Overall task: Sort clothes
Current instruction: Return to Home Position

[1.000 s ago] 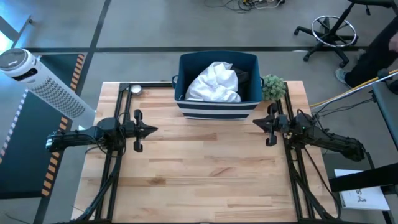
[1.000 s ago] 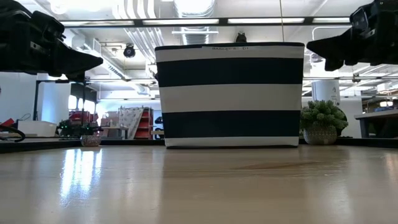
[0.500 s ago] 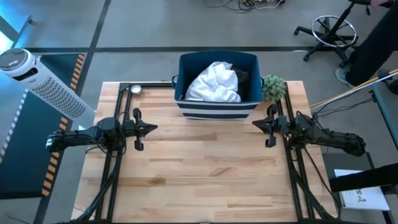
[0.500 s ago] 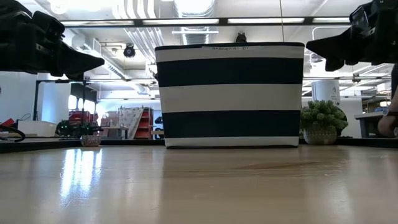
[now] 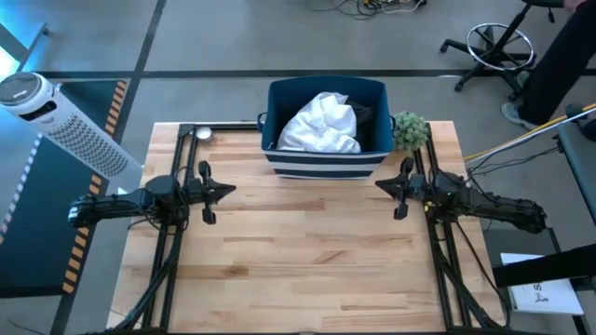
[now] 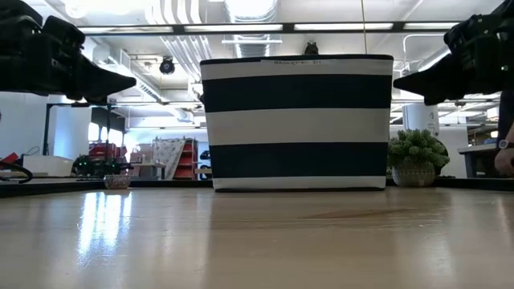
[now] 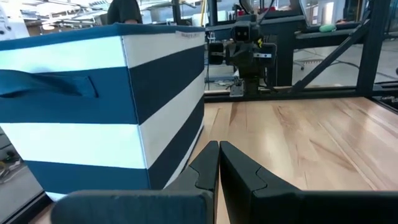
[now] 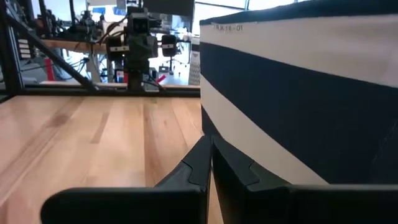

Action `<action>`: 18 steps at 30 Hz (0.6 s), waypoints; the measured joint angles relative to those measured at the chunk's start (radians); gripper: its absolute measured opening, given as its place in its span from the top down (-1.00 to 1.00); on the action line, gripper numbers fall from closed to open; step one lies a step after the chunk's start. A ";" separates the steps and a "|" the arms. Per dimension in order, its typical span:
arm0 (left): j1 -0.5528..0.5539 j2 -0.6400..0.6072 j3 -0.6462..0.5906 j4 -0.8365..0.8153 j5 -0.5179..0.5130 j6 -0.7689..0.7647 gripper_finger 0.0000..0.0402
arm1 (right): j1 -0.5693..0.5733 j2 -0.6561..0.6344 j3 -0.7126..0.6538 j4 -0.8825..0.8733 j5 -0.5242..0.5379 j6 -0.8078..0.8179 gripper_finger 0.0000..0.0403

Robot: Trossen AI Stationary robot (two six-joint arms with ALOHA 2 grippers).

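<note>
a: where do we see the clothes?

b: we've got a big crumpled white fabric garment (image 5: 321, 126) heaped in the navy fabric bin with white stripes (image 5: 279, 90), with a dark grey fabric piece (image 5: 363, 113) tucked beside it.

a: and the pincers?

b: left pincer (image 5: 230, 193) and right pincer (image 5: 378, 186) are both pressed together, holding nothing, hovering over the light wooden tabletop (image 5: 307, 261) at opposite sides.

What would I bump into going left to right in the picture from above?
A white tower fan, left gripper, navy striped bin holding the white garment, small green plant, right gripper, office chair.
</note>
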State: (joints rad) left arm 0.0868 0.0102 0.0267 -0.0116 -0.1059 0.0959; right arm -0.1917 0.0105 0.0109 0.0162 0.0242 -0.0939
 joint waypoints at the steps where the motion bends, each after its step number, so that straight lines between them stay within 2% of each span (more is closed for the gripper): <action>1: 0.000 0.002 0.000 0.000 0.000 0.003 1.00 | 0.000 0.000 0.000 0.000 0.000 0.004 1.00; 18: 0.000 -0.010 -0.002 0.005 0.010 0.025 1.00 | 0.000 0.006 0.000 -0.003 0.000 0.005 1.00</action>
State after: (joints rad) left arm 0.0868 0.0002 0.0246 -0.0068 -0.0956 0.1213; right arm -0.1917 0.0162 0.0109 0.0132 0.0238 -0.0887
